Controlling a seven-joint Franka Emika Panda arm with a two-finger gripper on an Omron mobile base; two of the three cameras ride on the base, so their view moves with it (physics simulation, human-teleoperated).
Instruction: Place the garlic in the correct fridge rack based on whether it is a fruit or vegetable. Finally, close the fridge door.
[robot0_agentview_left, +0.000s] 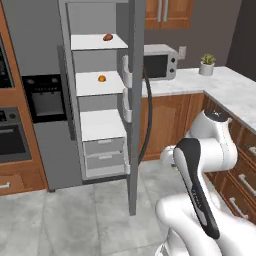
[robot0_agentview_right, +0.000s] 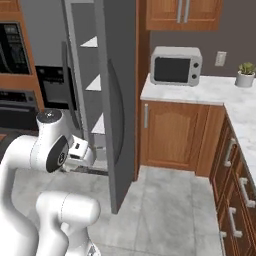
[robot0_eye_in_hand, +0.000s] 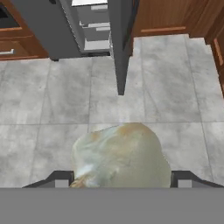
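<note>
The fridge door (robot0_agentview_left: 135, 100) stands wide open, edge-on toward me, exposing the white racks (robot0_agentview_left: 100, 82) and the grey drawers (robot0_agentview_left: 104, 156) below them. On the top rack lies a brownish item (robot0_agentview_left: 107, 37) near its right edge; on the middle rack, a small orange fruit (robot0_agentview_left: 101, 78) near its centre; the lowest rack is bare. My gripper (robot0_eye_in_hand: 120, 183) is clamped on the garlic (robot0_eye_in_hand: 121, 155), which bulges between the two finger tips (robot0_eye_in_hand: 59, 180) and hangs low over the tiled floor (robot0_eye_in_hand: 52, 105), well apart from the racks and facing down past the door's bottom corner. Hazards, as I judge them: the open door's edge lies between my hand and the racks, so a direct swing upward could strike it; the bulb is lumpy and rounded, so a jolt might roll it out of my grasp; and I could set it beside the fruit, the wrong rack for a vegetable.
</note>
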